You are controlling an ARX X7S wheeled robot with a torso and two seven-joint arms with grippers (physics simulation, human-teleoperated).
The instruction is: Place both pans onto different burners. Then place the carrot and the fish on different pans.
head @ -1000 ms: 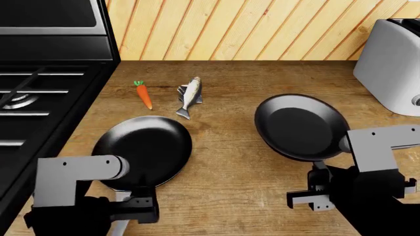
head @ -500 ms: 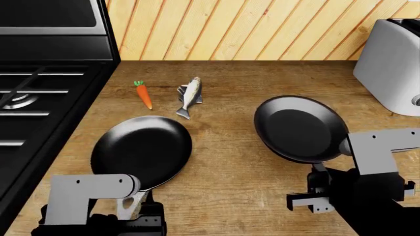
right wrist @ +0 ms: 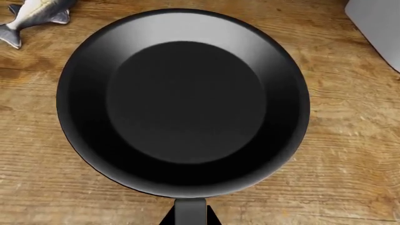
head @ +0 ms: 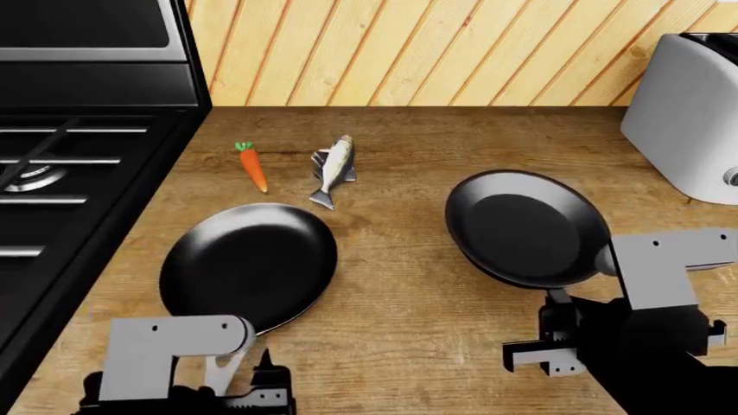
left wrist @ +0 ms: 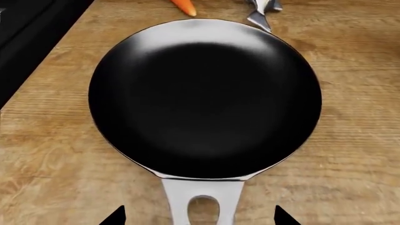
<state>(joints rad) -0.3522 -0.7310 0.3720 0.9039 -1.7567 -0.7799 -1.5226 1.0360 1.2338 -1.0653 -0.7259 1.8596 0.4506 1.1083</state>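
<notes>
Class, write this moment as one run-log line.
stage: grasping pans | larger pan: counter, left gripper open astride handle | smaller pan: right gripper shut on handle | carrot, fish: counter

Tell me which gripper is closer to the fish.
Left. The left gripper sits at the silver-handled pan, which lies just in front of the fish. The right gripper is at the other pan's handle, farther along the counter.
</notes>
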